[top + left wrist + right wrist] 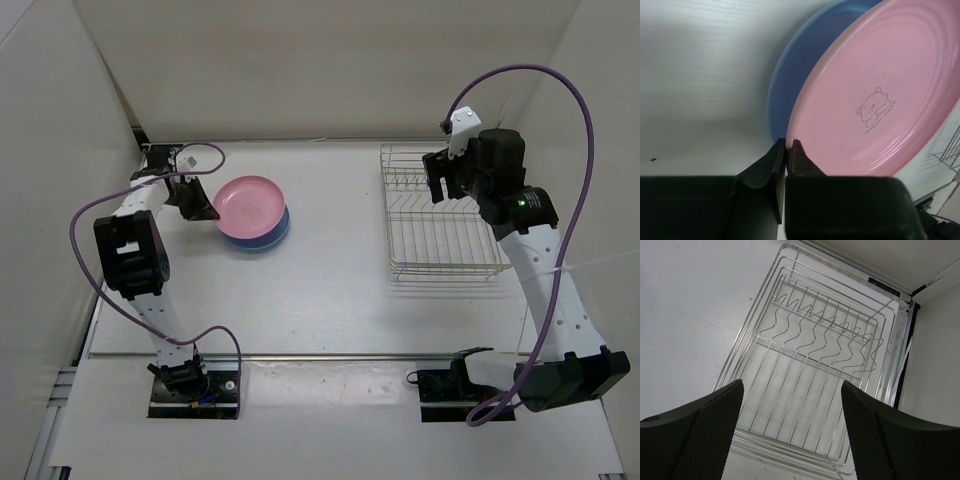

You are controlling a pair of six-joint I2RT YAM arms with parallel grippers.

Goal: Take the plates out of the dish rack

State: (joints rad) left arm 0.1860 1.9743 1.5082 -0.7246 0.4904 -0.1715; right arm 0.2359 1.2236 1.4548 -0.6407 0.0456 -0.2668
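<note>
The pink plate (pixel 250 205) is held tilted over the light blue plate (pixel 277 238) at the back left of the table. My left gripper (pixel 208 212) is at the pink plate's left edge. In the left wrist view the left gripper (pixel 789 142) is shut, with the rim of the pink plate (pixel 880 90) pinched at its tips. The blue plate (pixel 795 75) shows underneath. The dish rack (pixel 392 215) stands at the right with nothing in its slots. My right gripper (pixel 440 187) hangs open above its far end. In the right wrist view the right gripper (pixel 792 390) frames the bare wires of the rack (pixel 805 365).
White walls close in the table at the back and on both sides. The rack's right side runs close to the right wall (pixel 935 370). A purple cable (pixel 540 80) loops above the right arm, and another cable (pixel 85 225) loops beside the left arm.
</note>
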